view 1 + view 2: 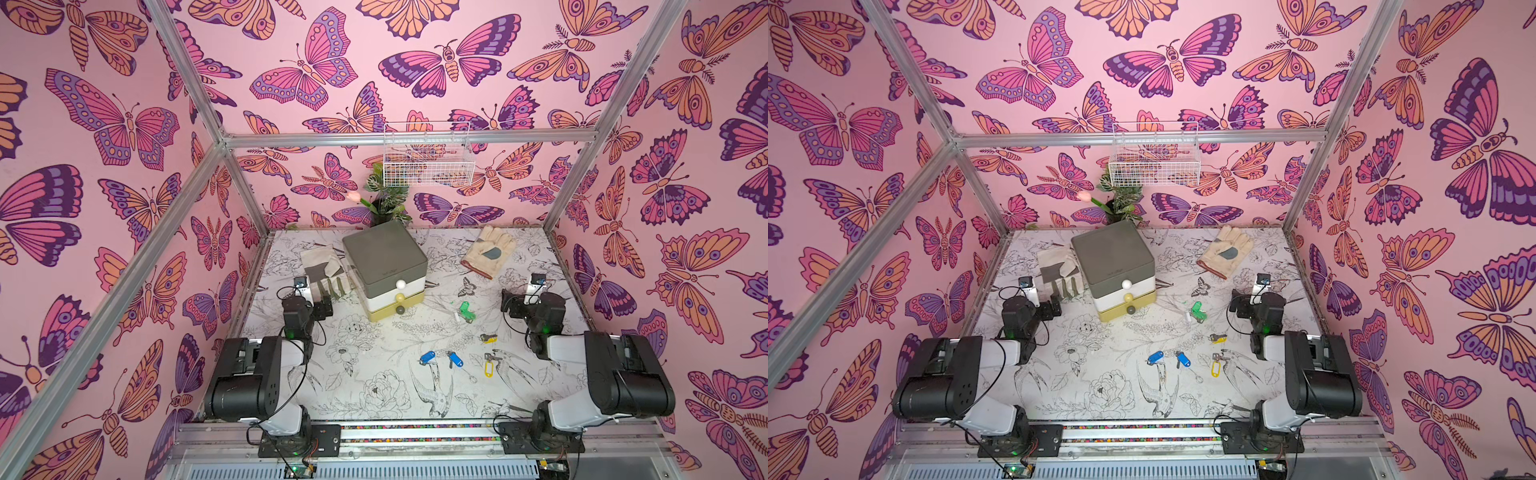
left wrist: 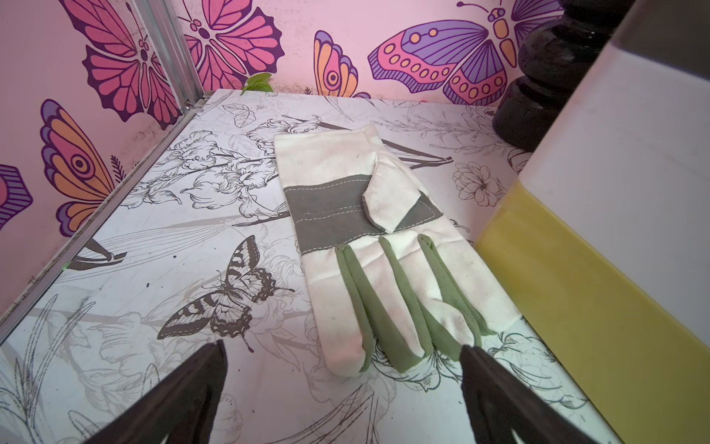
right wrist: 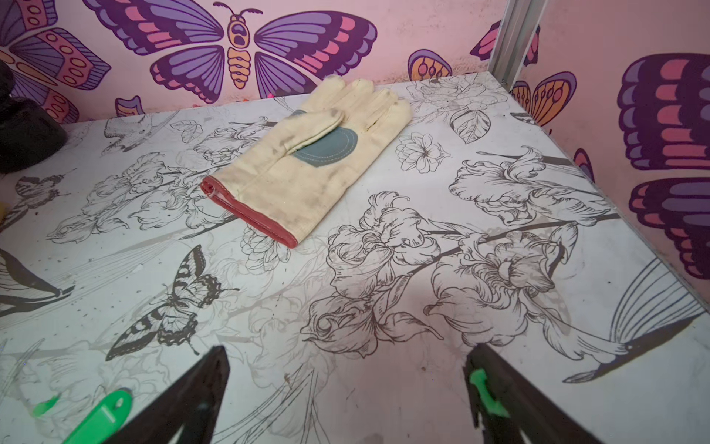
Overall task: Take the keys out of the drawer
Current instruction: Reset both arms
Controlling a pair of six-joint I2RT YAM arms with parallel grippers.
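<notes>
Left pincer [image 2: 342, 353] and right pincer [image 3: 345, 353] both gape wide, empty. Six tagged keys [image 1: 455, 358] lie scattered on my floral mat [image 1: 374, 399], front-right of the drawer chest [image 1: 384, 249]. Its three drawers look shut, so I judge the job done. A green-fingered glove [image 2: 384, 269] lies just beside the chest and a cream glove [image 3: 307, 165] near the far edge. Mid-mat is open.

Keys [image 1: 455, 359]: metal, glossy plastic tags. Drawer box [image 1: 384, 253]: smooth matt plastic. Green-trimmed glove [image 2: 380, 246], cream glove [image 3: 307, 173]: woven cloth, soiled. Frame bars [image 1: 316, 140]: brushed metal. Basket [image 1: 428, 166]: white wire. Pot [image 2: 541, 57]: glossy black. Tabletop [image 3: 384, 384]: smooth, scuffed.
</notes>
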